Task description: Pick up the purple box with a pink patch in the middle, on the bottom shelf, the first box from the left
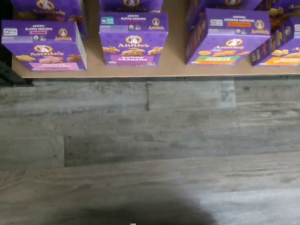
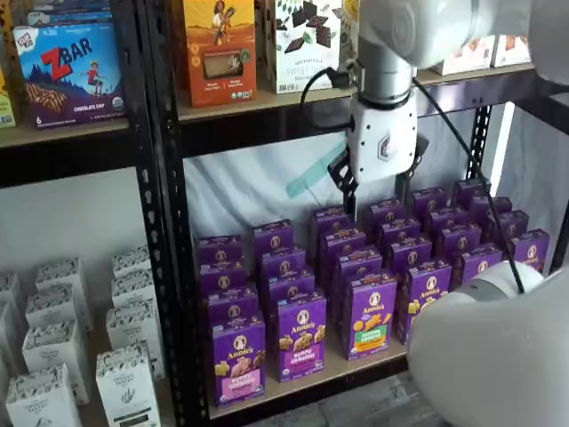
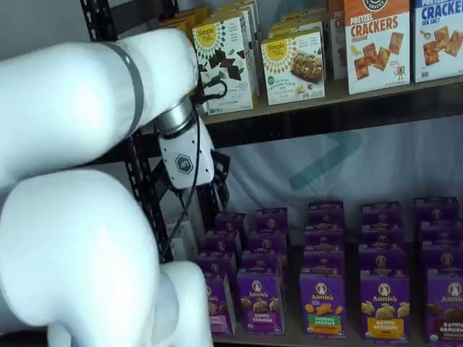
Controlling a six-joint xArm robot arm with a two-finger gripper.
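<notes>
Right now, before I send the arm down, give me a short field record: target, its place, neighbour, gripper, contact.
target: purple box with a pink panel on its lower front
place: front row of the bottom shelf, at the end by the black upright
neighbour: purple Bunny Grahams carton beside it
gripper: gripper open, up above the rear rows
contact: none; nothing held

The purple box (image 2: 237,358) stands at the left front of the bottom shelf (image 2: 311,381), other cartons (image 2: 369,313) beside and behind it.

White arm (image 2: 462,27), black cable (image 2: 462,151), black-fingered pincer (image 2: 378,189)
</notes>
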